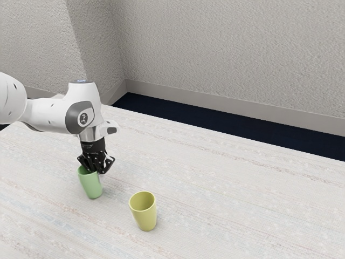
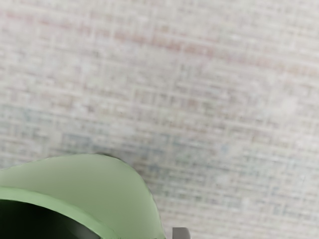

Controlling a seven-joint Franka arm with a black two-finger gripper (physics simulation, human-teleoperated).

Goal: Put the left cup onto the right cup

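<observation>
Yellow-green cup [image 1: 143, 211] is standing upright nearest the camera on the pale table [image 1: 232, 183]. Behind it, toward the exterior view's left, the green cup [image 1: 91, 186] is tilting, near the other cup but not touching. Your gripper [image 1: 96, 168] is clamping its rim from above. Dark floor [image 1: 242, 127] is running beyond the table.

Light green tapered cup [image 1: 90, 185] [image 2: 84, 181]: smooth, mouth up, top tipped slightly toward the exterior view's left. Yellow-green tapered cup [image 1: 143, 211]: same shape, upright on the table [image 1: 232, 183], mouth up, empty. The two are near but apart.
</observation>
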